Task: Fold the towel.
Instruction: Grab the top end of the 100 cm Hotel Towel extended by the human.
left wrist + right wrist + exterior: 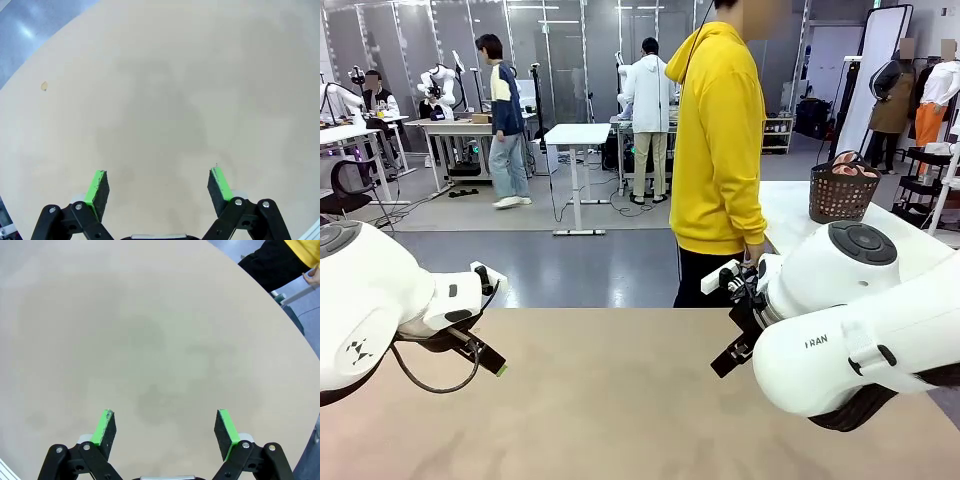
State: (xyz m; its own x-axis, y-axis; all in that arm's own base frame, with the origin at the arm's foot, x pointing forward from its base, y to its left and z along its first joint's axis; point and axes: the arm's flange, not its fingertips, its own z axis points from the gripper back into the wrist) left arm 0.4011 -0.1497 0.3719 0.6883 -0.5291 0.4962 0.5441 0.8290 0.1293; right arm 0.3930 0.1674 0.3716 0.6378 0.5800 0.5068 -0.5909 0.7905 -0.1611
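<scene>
The towel (pixel 847 169) seems to be the salmon-pink cloth bunched in the top of a dark basket (pixel 840 197) on a white side table at the far right, beyond both arms. Most of the cloth is hidden by the basket. My left gripper (pixel 160 176) hangs open over the bare beige table, nothing between its green pads; in the front view this left gripper (pixel 490 362) sits low at the left. My right gripper (pixel 167 416) is open too, over bare tabletop, and in the front view the right gripper (pixel 728 358) is right of centre.
A person in a yellow hoodie (pixel 718 140) stands at the far edge of the beige table (pixel 610 400), one hand (pixel 755 254) hanging beside my right arm. That hand (pixel 314 277) also appears past the table's rim. A small mark (pixel 44 86) is on the tabletop.
</scene>
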